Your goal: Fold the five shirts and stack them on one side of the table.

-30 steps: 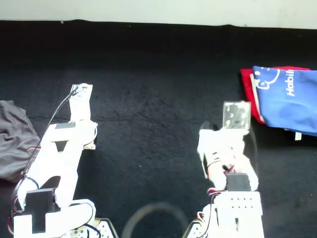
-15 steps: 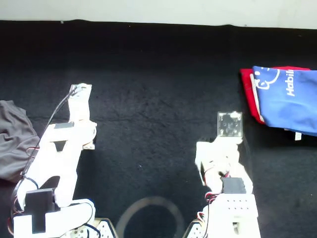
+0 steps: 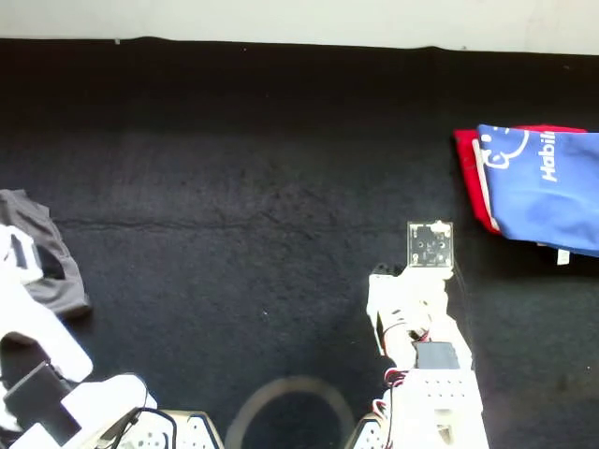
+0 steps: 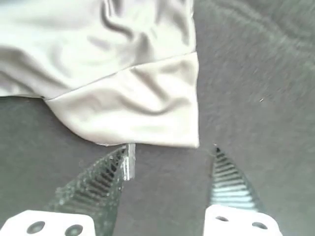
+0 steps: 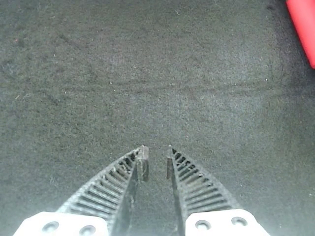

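Black tabletop, grey shirt just beyond parted left end effector

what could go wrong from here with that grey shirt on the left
The left gripper is open just short of the grey shirt, so it may close on the bare table instead of cloth. It may also pinch only the top layer at the edge and drag the crumpled shirt instead of spreading it.

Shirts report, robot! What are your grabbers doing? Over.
Left gripper open, at grey shirt hem. Right gripper barely open, empty. Blue shirt folded on red shirt, right side. Nothing blocking.
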Robot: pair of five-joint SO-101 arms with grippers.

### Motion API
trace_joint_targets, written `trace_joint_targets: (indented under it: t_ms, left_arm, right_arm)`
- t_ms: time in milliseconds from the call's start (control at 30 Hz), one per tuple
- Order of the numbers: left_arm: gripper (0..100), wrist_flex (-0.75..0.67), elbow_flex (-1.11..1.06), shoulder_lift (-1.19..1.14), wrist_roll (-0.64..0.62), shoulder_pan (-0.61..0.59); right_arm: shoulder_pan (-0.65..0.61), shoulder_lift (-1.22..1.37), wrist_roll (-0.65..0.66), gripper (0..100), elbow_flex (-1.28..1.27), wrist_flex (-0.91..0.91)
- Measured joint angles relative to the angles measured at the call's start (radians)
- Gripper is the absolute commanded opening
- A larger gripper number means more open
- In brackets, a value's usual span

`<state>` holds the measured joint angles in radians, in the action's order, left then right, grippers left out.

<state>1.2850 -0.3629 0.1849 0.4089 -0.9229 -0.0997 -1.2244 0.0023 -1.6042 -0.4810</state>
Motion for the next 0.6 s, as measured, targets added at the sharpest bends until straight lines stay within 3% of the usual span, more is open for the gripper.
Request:
trace_joint_targets:
  t_ms: [133,433,600]
  left_arm:
    - [26,-0.044,-0.075,-0.055,0.060,-0.008]
    - [24,-0.221,-0.091,-0.331,0.066,-0.008]
    - [0,-0.221,-0.009,-0.416,0.066,-0.008]
  right_arm:
    - [0.000,0.000,0.000,7.7,-0.005,0.000]
    - [0.000,0.000,0.000,7.7,-0.009,0.000]
    - [0.000,0.000,0.000,7.7,-0.009,0.000]
